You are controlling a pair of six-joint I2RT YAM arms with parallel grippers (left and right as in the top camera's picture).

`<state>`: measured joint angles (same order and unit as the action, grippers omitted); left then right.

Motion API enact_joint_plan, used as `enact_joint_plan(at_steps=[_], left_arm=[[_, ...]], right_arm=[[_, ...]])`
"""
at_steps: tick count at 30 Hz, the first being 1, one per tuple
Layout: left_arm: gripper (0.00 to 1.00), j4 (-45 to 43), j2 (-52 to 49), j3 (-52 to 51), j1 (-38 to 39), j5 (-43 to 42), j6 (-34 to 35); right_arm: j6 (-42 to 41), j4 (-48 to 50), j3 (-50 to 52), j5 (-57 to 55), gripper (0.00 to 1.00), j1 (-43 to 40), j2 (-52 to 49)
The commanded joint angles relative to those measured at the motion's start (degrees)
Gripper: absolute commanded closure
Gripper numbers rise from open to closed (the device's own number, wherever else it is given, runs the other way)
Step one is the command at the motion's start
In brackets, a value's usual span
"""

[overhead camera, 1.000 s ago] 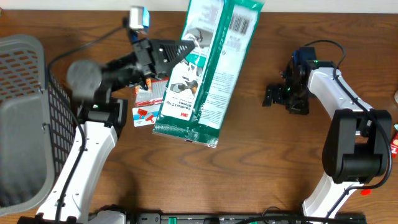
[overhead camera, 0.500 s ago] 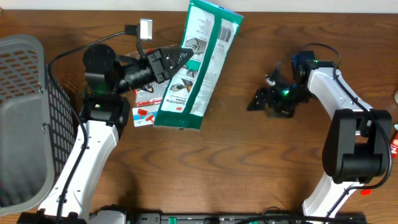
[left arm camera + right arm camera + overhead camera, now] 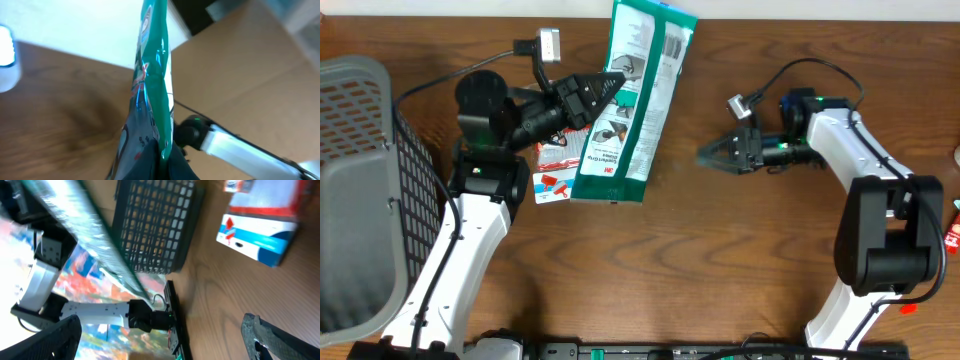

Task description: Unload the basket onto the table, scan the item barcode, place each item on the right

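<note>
Green packet (image 3: 630, 110) hangs above the tabletop (image 3: 720, 270) near its far edge, pinched along its left side by the left end effector (image 3: 612, 84), pressed together on it. Presenting looks under way. Next, the barcode face likely needs turning toward the right end effector (image 3: 705, 156), spread wide and empty, near its right. A second ago the packet showed broader, and the right arm pointed away.

Green-white glove packet (image 3: 632, 100) lifted off table, tilted.
</note>
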<state>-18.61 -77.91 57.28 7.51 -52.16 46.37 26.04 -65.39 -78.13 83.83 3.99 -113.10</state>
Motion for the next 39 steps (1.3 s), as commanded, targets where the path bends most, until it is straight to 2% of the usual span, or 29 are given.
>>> enact_joint_plan(at_steps=[1, 3, 5, 7, 10, 13, 18, 21, 28, 34, 36, 39], left_arm=[[0.93, 6.7, 0.8, 0.7, -0.2, 6.9, -10.7], [0.93, 13.1, 0.8, 0.7, -0.2, 10.4, -16.7], [0.93, 18.5, 0.8, 0.7, -0.2, 12.9, -21.7], [0.93, 21.2, 0.8, 0.7, -0.2, 13.1, -25.5], [0.93, 23.0, 0.8, 0.7, 0.0, 15.0, -29.7], [0.93, 25.4, 0.8, 0.7, 0.0, 19.7, -33.6], [0.93, 26.4, 0.8, 1.2, 0.0, 22.8, -39.1], [0.93, 28.2, 0.8, 3.0, 1.3, 28.0, -42.0], [0.93, 35.0, 0.8, 9.7, 11.9, 46.6, -52.9], [0.93, 36.0, 0.8, 11.0, 20.0, 62.5, -59.0], [0.93, 37.2, 0.7, 11.0, 22.3, 69.4, -62.5], [0.93, 39.1, 0.4, 11.0, 24.6, 80.9, -66.6]], right_arm=[[2.3, 0.9, -0.3, 0.7, 0.01, 1.9, 0.4], [2.0, 0.8, -0.6, -4.7, 0.03, 2.4, 0.4], [-0.5, 0.8, -1.3, -13.2, 0.11, 2.8, 0.4], [-4.2, 0.8, -2.1, -22.9, 0.16, 3.2, 0.4], [-7.0, 0.1, -3.4, -32.6, 0.16, 3.4, 0.6], [-7.3, -0.4, -4.5, -37.0, 0.17, 3.5, 0.9], [-7.3, -0.4, -5.9, -37.6, 0.12, 3.5, 1.0], [-7.4, -0.5, -7.1, -39.5, 0.13, 3.5, 1.1], [-8.8, -0.7, -11.2, -44.2, 0.15, 3.5, 1.1], [-15.8, -2.2, -16.8, -51.5, 0.15, 3.4, 1.1], [-19.5, -3.7, -19.7, -54.9, 0.14, 3.4, 1.1], [-23.6, -6.5, -24.7, -58.3, 0.07, 3.1, 1.1]])
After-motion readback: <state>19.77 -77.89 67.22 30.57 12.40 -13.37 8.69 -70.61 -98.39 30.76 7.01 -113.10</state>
